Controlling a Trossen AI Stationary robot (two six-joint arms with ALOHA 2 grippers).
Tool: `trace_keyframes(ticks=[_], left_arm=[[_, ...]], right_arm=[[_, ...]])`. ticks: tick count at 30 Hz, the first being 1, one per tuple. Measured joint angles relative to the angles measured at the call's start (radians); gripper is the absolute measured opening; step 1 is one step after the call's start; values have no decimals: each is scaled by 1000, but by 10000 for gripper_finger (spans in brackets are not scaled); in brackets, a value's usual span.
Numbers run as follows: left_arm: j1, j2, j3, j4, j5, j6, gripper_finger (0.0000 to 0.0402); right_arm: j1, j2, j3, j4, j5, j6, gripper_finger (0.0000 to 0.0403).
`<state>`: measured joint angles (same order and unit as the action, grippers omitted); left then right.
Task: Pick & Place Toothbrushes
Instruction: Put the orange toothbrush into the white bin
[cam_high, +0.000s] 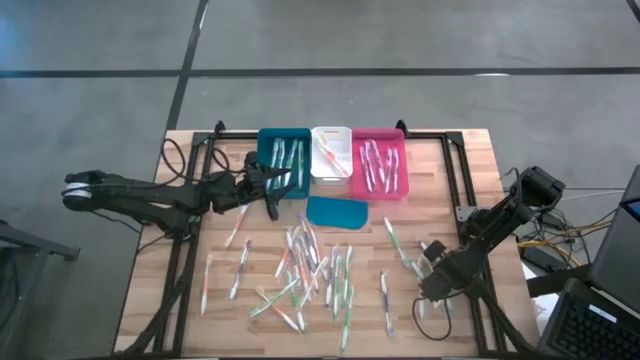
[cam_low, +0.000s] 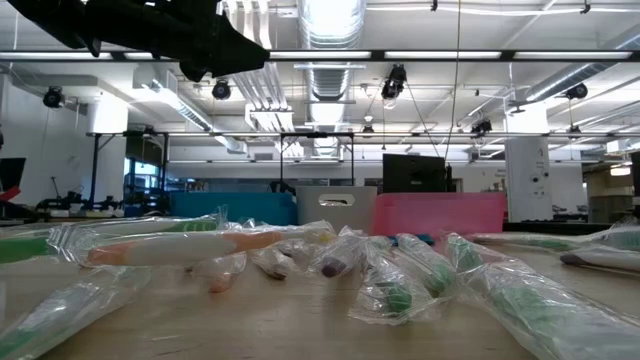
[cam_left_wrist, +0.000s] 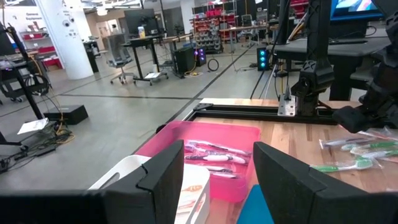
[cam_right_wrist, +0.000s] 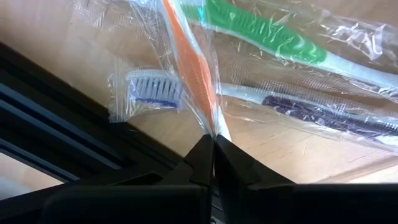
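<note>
1. Toothbrushes (cam_high: 310, 275) in clear wrappers lie scattered across our wooden table (cam_high: 150, 290), nearest the front edge.
2. Our right end effector (cam_high: 432, 287) sits low at the right side, fingers pinched together on the wrapper of an orange toothbrush (cam_right_wrist: 189, 68).
3. Our left end effector (cam_high: 268, 187) hovers half open just before the teal bin (cam_high: 284, 160); white bin (cam_high: 330, 152) and pink bin (cam_high: 378, 162) hold more brushes.
</note>
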<state>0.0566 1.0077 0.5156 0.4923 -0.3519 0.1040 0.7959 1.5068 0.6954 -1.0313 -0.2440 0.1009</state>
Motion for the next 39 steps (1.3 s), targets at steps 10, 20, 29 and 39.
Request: trace_keyframes(ticks=[10,20,29,39], left_arm=[[0,0,0,0,0,-8,197],[0,0,0,0,0,-8,197],[0,0,0,0,0,-10,197],[0,0,0,0,0,-38,197]], right_arm=[[0,0,0,-16,0,26,8],[0,0,65,-129,82,0,8],[-2,0,169,-234,192,-33,8],[-64,0,256,-248,395,45,8]])
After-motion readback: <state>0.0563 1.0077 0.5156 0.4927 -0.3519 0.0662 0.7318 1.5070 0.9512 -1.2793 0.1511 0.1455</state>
